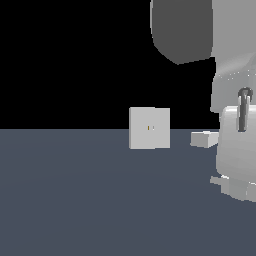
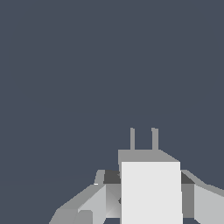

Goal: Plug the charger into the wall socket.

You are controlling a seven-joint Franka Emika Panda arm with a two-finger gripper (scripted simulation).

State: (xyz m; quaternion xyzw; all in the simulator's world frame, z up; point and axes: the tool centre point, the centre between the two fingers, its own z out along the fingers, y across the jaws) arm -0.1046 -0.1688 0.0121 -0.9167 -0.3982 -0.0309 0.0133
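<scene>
In the wrist view the charger [image 2: 151, 192] has a white top and two prongs pointing away from me. It sits between my gripper [image 2: 148, 178] fingers [image 2: 109, 192], which press against both its sides. In the exterior view the charger [image 1: 203, 138] is at my fingertips below my white hand body [image 1: 237, 150], mostly hidden, its prongs poking out to the left. The wall socket [image 1: 149, 128] is an upright square plate with two tiny yellowish holes, to the exterior view's left of the charger and apart from it. The socket is out of the wrist view.
A dark blue-grey floor [image 1: 100, 200] spreads under everything. A thick grey arm link [image 1: 182, 30] hangs at the top of the exterior view's right. Nothing else stands between the charger and the socket.
</scene>
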